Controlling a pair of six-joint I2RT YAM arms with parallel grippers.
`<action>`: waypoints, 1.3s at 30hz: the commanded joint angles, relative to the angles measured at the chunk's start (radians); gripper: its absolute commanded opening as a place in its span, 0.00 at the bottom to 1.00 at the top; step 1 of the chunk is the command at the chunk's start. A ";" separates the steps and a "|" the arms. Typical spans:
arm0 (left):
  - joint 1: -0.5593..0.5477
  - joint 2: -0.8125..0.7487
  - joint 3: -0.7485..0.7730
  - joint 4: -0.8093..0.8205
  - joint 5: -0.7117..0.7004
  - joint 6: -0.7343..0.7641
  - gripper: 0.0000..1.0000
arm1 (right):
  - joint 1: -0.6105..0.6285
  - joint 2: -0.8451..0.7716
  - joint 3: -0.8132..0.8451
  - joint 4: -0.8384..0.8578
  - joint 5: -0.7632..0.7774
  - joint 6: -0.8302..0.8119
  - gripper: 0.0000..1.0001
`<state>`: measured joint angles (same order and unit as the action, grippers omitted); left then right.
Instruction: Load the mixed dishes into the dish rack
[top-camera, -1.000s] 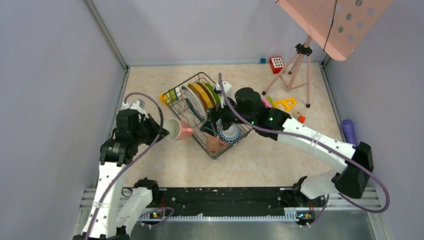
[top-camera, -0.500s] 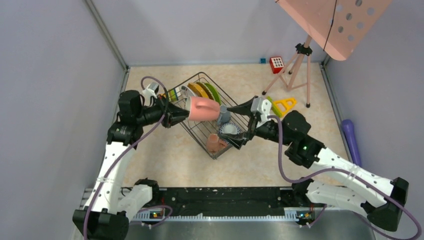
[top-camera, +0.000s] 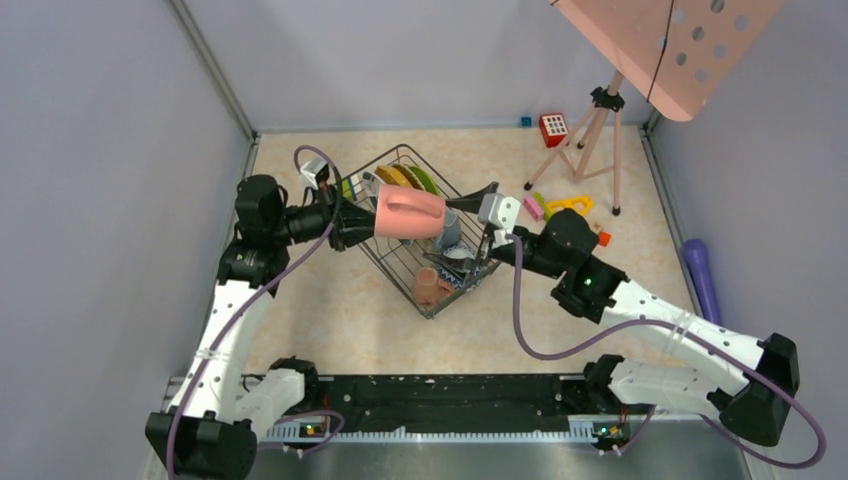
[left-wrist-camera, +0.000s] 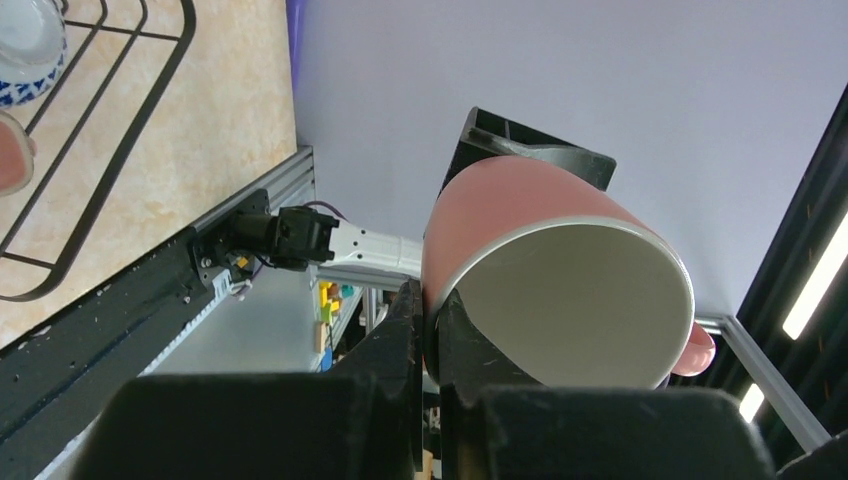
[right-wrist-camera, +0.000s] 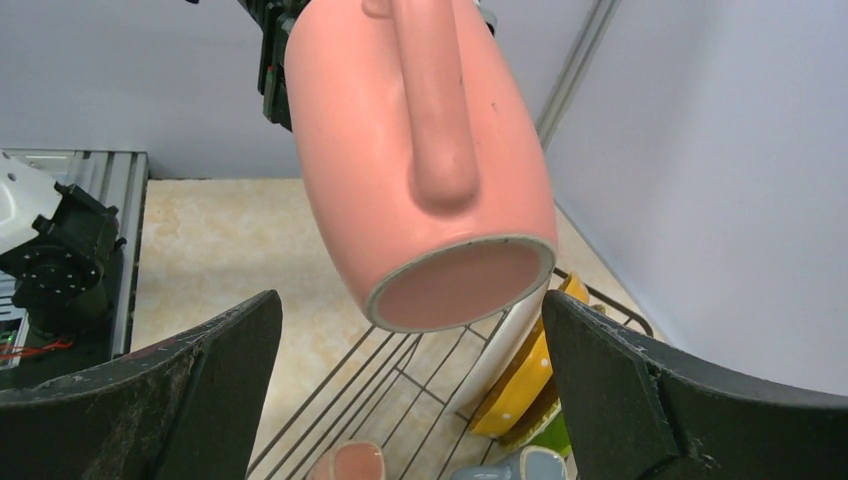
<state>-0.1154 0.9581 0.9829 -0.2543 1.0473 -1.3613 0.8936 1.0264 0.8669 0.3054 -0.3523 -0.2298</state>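
Observation:
My left gripper (top-camera: 362, 224) is shut on the rim of a pink mug (top-camera: 408, 214) and holds it on its side above the dish rack (top-camera: 432, 311). In the left wrist view the fingers (left-wrist-camera: 412, 330) pinch the mug's wall (left-wrist-camera: 520, 215). My right gripper (top-camera: 462, 232) is open and empty, its jaws spread wide just beyond the mug's base (right-wrist-camera: 420, 170). In the rack stand a white plate (right-wrist-camera: 512, 338), a yellow-orange dotted plate (right-wrist-camera: 522, 385) and a lime green plate (top-camera: 426, 180). A grey-blue mug (top-camera: 450, 230), a second pink mug (top-camera: 432, 287) and the blue-white bowl (left-wrist-camera: 25, 55) also sit in it.
A pink music stand on a tripod (top-camera: 590, 130) stands at the back right. Toy blocks (top-camera: 553, 127) and a yellow toy piece (top-camera: 570, 207) lie near it. A purple object (top-camera: 700, 265) lies by the right wall. Walls close in both sides.
My left gripper carried the pink mug from left of the rack to above it. My right gripper pulled out of the rack and now faces the mug's base, open.

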 joint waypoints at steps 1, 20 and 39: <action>-0.010 -0.021 -0.001 0.122 0.085 -0.032 0.00 | -0.011 0.001 0.056 0.065 -0.046 -0.034 0.99; -0.072 0.001 -0.022 0.157 0.084 -0.025 0.00 | -0.013 0.093 0.143 0.042 -0.178 0.007 0.36; 0.227 -0.001 0.003 -0.421 -0.268 0.571 0.74 | -0.065 0.274 0.412 -0.515 0.038 0.313 0.00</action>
<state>0.0471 0.9798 0.9703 -0.5308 0.9352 -0.9871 0.8360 1.2430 1.1156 -0.0948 -0.3717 -0.0456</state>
